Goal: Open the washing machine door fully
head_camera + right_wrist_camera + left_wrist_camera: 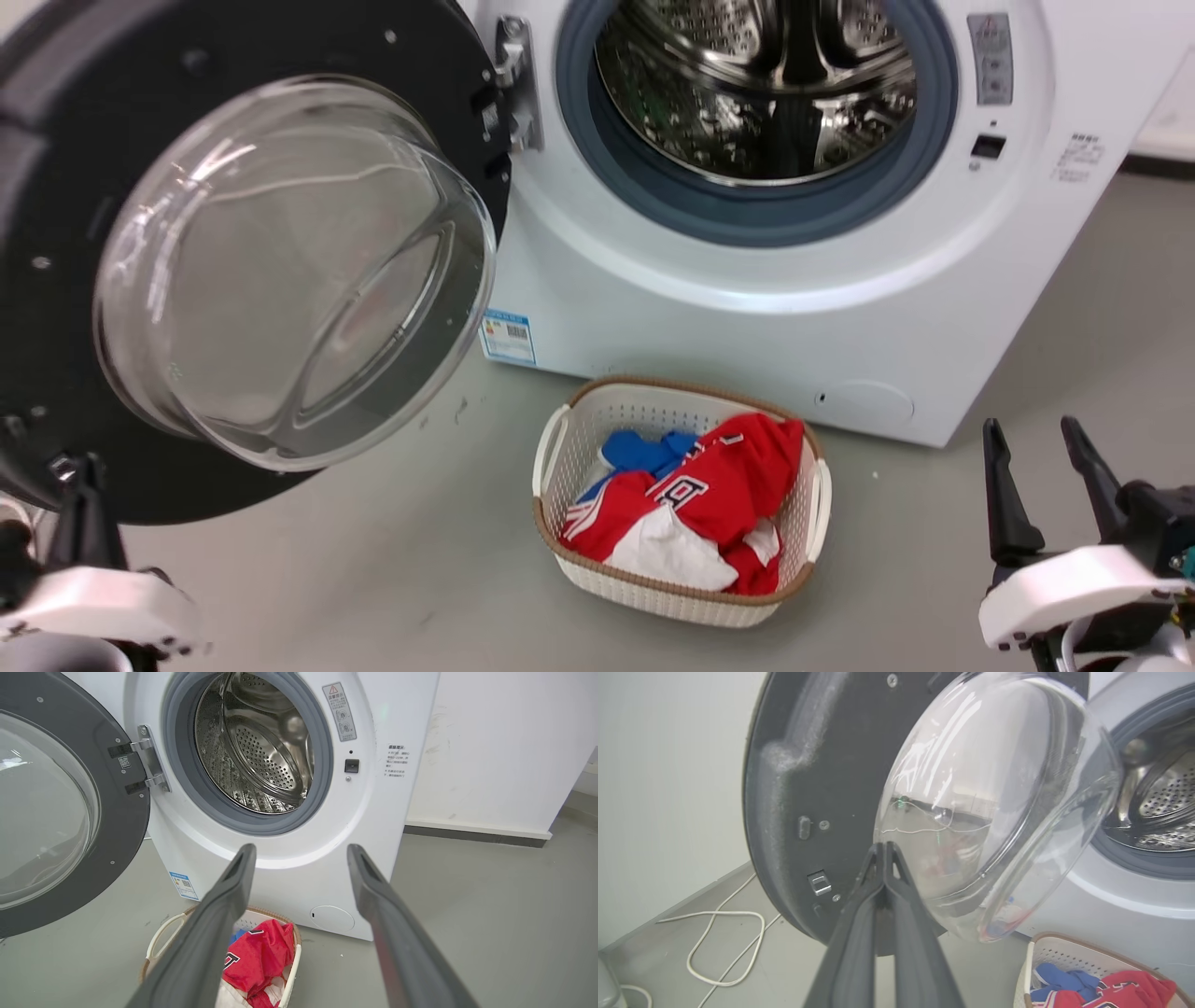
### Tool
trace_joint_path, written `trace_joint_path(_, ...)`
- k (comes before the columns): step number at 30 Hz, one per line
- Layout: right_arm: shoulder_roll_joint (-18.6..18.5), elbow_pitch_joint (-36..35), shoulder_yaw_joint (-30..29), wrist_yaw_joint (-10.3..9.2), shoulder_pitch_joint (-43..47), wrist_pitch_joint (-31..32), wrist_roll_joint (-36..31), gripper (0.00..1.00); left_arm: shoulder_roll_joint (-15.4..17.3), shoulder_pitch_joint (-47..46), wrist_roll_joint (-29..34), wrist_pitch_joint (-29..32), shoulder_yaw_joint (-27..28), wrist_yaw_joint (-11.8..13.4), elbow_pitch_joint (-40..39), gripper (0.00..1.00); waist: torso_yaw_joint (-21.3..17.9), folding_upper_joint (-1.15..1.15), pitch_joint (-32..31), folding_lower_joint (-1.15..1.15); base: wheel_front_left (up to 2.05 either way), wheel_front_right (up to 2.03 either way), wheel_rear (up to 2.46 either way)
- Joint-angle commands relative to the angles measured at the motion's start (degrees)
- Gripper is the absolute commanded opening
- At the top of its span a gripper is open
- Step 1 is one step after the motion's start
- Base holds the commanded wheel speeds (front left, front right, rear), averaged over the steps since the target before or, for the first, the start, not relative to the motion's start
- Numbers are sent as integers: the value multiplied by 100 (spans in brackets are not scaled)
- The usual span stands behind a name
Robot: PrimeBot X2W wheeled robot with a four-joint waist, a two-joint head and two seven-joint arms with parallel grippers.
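At lower left of the head view, the left gripper (79, 495) sat just under the black rim of the washing machine door (280, 271); wrist view showed its two fingers pressed together with nothing between them, tips right up at the door's inner face beside the glass bowl (994, 802); contact or a small gap, could not tell. Right gripper (1032, 429) hung at lower right with fingers spread apart, empty, well clear of the washing machine (747, 317).

Door was swung wide on its hinge (518, 84), inner face toward the robot, drum (756, 84) and grey gasket (579, 140) fully exposed; judged near the end of its travel, last bit of push probably left.

Risks, as judgement: closed tips on glossy plastic could skid sideways onto the curved glass and lose the push; a hard shove once the door met its stop would load the hinge; a light push might let the door drift back toward the opening.

Around: laundry basket (686, 385) with red, blue and white clothes (728, 476) stood on the floor in front of the washer, to the right of the door, not in the door's outward path but in the way of any base move; white cable (724, 914) looped on the floor beyond the door, near the wall (668, 765); that wall looked like the limit to the swing.
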Motion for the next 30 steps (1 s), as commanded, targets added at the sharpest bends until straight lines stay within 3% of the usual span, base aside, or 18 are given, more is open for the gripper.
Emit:
trace_joint_path(1,14,15,1,-1,62,-29,20,100,-19,74,20,24,-13,15,-49,0,66,0,-177,0,0,0,0)
trace_joint_path(8,11,1,98,-1,210,22,74,100,-127,553,318,402,-439,244,-1139,0,-33,0,-397,0,0,0,0)
trace_joint_path(18,11,2,269,-1,144,101,54,100,-331,300,517,652,-1240,10,-1412,0,-723,0,-459,0,0,0,0)
trace_joint_path(20,10,17,322,-1,104,111,22,100,-382,157,569,633,-1399,-45,-1250,0,-1065,0,-421,0,0,0,0)
trace_joint_path(21,11,19,336,-1,104,115,16,100,-386,127,590,618,-1425,-46,-1204,6,-1146,0,-413,0,0,0,0)
trace_joint_path(22,11,18,364,-1,111,121,24,100,-410,38,569,583,-1452,-66,-1015,27,-1365,0,-374,0,0,0,0)
trace_joint_path(25,12,29,411,-1,79,130,34,100,-434,-31,581,516,-1473,-70,-850,83,-1535,0,-335,0,0,0,0)
trace_joint_path(26,12,41,422,-1,63,129,34,100,-439,-61,580,482,-1465,-64,-799,98,-1580,0,-327,0,0,0,0)
trace_joint_path(30,12,75,448,-1,22,109,69,100,-460,-100,563,387,-1458,-66,-631,100,-1673,0,-311,0,0,0,0)
